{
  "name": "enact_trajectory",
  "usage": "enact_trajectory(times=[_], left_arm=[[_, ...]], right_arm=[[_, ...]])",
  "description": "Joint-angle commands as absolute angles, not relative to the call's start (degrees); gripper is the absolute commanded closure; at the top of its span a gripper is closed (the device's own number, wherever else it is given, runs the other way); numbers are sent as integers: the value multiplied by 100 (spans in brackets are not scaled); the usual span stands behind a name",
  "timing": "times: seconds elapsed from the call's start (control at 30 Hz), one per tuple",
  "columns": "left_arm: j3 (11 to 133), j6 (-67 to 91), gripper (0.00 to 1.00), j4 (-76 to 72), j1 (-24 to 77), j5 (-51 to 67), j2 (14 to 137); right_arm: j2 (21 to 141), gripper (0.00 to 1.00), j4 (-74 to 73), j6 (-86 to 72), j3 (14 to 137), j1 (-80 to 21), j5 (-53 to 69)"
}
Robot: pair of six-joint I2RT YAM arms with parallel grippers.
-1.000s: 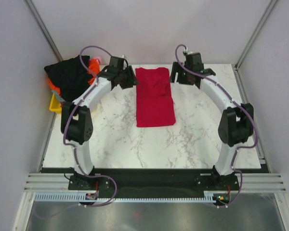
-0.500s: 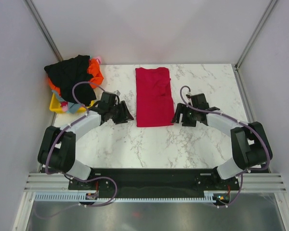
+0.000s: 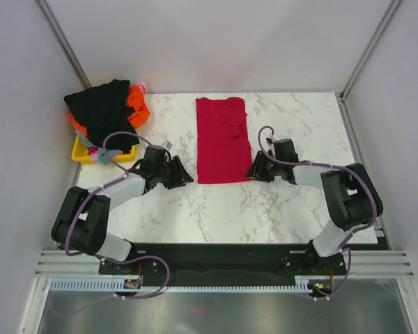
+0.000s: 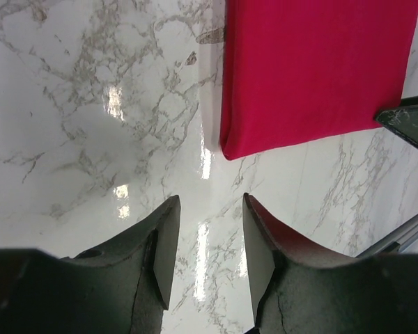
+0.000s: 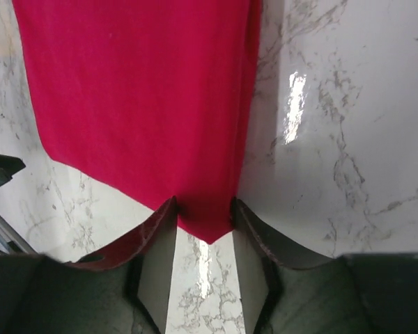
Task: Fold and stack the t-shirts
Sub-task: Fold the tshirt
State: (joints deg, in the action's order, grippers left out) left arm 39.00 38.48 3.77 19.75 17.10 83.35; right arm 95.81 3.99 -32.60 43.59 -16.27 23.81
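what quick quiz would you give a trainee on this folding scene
1. True or false: the left pincer is touching the red t-shirt.
2. Multiple choice: in the right wrist view, where is the near corner of the red t-shirt?
A. between the fingers of the right pincer
B. tucked under a bin
C. hanging off the table edge
3. Fill the blank: the pile of other t-shirts sits over a ___ bin at the far left.

Key: 1 false, bare table shows between them. 2 A. 3 yellow.
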Motion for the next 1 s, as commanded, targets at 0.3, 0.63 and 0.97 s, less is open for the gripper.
enact_trajectory(times=[0.3, 0.63, 0.97], left_arm=[[3797, 4377, 53, -606, 2179, 1538, 8630], [3999, 4632, 46, -800, 2760, 1064, 9334], [3832, 4764, 51, -905, 2768, 510, 9369]], right_arm=[[10125, 88, 685, -3208, 4166, -1635, 2215], [10301, 94, 782, -3129, 4219, -1635, 2312], [10336, 96, 817, -3076, 4219, -1644, 2364]])
